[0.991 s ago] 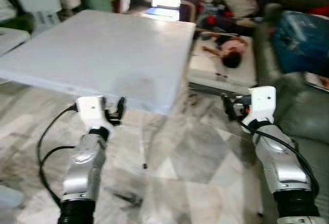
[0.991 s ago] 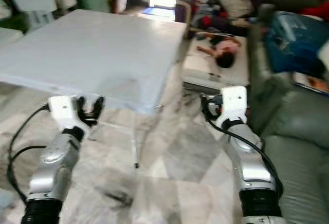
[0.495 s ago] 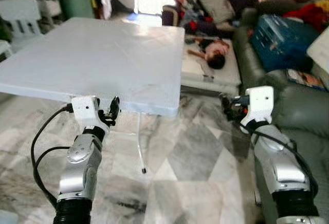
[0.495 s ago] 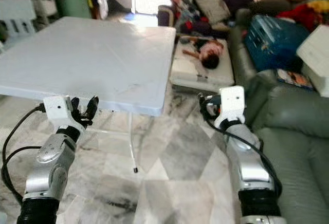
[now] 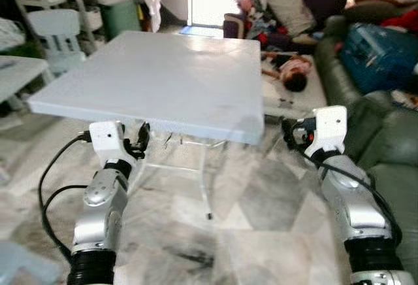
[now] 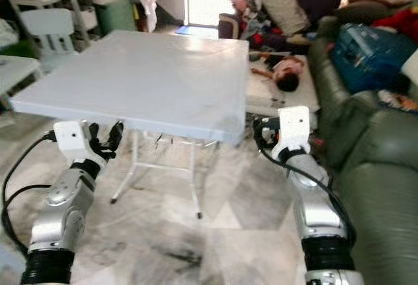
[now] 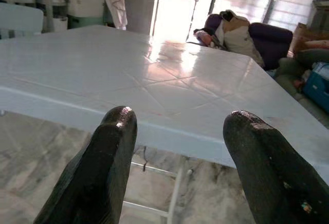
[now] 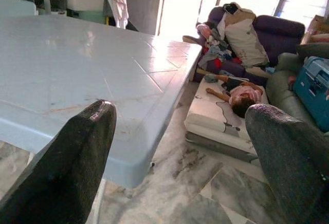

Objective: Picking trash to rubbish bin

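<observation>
No loose trash can be made out on the white folding table (image 5: 163,69) or on the marble floor (image 5: 261,206) before me. A pale green container (image 5: 121,17) stands far back by the doorway; I cannot tell whether it is a bin. My left gripper (image 5: 140,142) is held just in front of the table's near edge, higher than its top, its black fingers (image 7: 115,131) open with nothing between them. My right gripper (image 5: 290,134) hovers beside the table's near right corner, fingers (image 8: 87,131) also open and holding nothing.
A grey-green sofa (image 5: 385,141) runs along the right with a blue suitcase (image 5: 379,53) on it. A person (image 5: 294,76) lies on a low mattress beyond the table, and clothes and cushions are piled on a purple couch. A white plastic chair (image 5: 55,27) stands at the back left.
The whole view has swung left, so the table and sofa sit further right in the picture. Both arms keep the same raised pose, with both grippers still open.
</observation>
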Available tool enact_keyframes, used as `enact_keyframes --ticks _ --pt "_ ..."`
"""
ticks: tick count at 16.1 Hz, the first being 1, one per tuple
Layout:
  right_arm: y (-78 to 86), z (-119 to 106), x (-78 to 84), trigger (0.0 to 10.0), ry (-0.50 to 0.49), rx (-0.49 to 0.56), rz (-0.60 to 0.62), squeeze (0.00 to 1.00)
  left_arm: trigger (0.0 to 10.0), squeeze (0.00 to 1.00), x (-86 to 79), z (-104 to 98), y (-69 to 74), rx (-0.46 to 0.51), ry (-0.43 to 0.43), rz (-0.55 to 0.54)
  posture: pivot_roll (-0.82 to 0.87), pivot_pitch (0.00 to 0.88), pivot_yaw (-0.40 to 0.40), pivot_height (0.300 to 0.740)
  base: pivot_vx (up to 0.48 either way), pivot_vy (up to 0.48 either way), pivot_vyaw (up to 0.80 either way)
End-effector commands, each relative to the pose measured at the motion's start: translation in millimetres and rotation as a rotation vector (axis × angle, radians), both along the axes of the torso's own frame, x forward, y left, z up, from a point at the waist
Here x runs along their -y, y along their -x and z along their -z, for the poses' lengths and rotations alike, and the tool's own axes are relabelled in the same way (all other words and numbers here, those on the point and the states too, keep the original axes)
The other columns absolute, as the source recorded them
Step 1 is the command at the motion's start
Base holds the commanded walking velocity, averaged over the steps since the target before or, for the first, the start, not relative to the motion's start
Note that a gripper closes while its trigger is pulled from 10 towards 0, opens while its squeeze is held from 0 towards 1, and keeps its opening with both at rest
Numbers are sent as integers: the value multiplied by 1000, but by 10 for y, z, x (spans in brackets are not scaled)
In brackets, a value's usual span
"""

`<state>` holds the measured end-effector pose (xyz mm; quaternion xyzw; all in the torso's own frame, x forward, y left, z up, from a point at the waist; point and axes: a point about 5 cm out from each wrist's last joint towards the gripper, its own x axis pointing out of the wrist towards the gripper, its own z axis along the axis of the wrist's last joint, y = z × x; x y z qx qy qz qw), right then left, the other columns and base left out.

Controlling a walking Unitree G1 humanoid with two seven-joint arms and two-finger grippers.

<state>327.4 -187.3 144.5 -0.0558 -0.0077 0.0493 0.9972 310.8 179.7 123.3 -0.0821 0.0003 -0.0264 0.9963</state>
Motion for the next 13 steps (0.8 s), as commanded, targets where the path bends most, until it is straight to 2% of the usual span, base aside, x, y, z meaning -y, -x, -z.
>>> enact_keyframes --ticks 1,5,10,13 --pt "2 1 75 10000 9 -4 29 0 10000 0 109 -37 -35 13 -8 50 77 1 -32 740 0 0 0" --pt "-15 -4 93 10000 18 -7 54 0 10000 0 169 -51 -37 20 0 92 77 0 -28 740 0 0 0" --pt "-8 12 111 10000 18 -15 67 0 10000 0 196 -43 -52 11 1 124 71 3 -23 740 0 0 -788" --pt "-4 14 132 10000 22 -16 77 0 10000 0 246 38 -65 -29 2 183 64 3 -22 740 0 0 -785"
